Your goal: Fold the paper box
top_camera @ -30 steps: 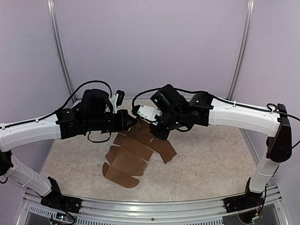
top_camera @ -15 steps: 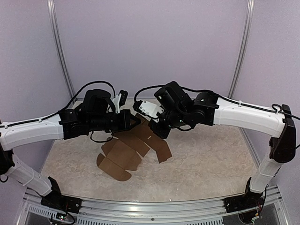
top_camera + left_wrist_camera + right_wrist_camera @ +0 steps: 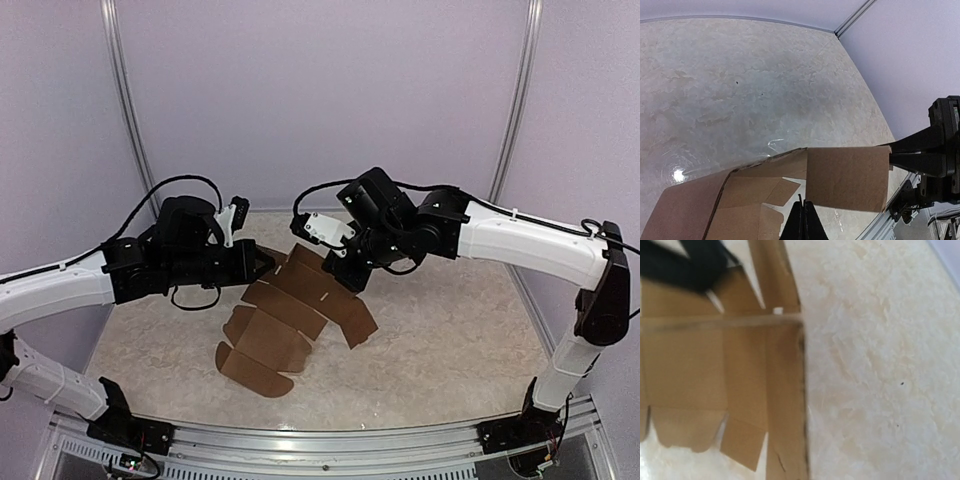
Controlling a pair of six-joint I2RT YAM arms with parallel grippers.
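The left gripper [image 3: 266, 266] is closed, its tips at the upper corner of the paper box [image 3: 285, 325], a flat brown sheet tilted up from the table [image 3: 450, 340]. Only the left wrist view shows the right gripper [image 3: 900, 151] pinching the sheet's edge, which the top view hides.

Contents of the cell, by count:

- Table [image 3: 450, 340]: one.
- Robot arms: two, a left arm [image 3: 60, 285] and a right arm [image 3: 520, 240].
- Grippers: two, a left gripper [image 3: 270, 264] and a right gripper [image 3: 345, 282], one on each arm.
- Paper box [image 3: 300, 310]: one flat brown sheet.
- Upright posts at the far wall: two, a left post [image 3: 125, 120] and a right post [image 3: 515, 110].
- Rail [image 3: 330, 460] along the near edge: one.
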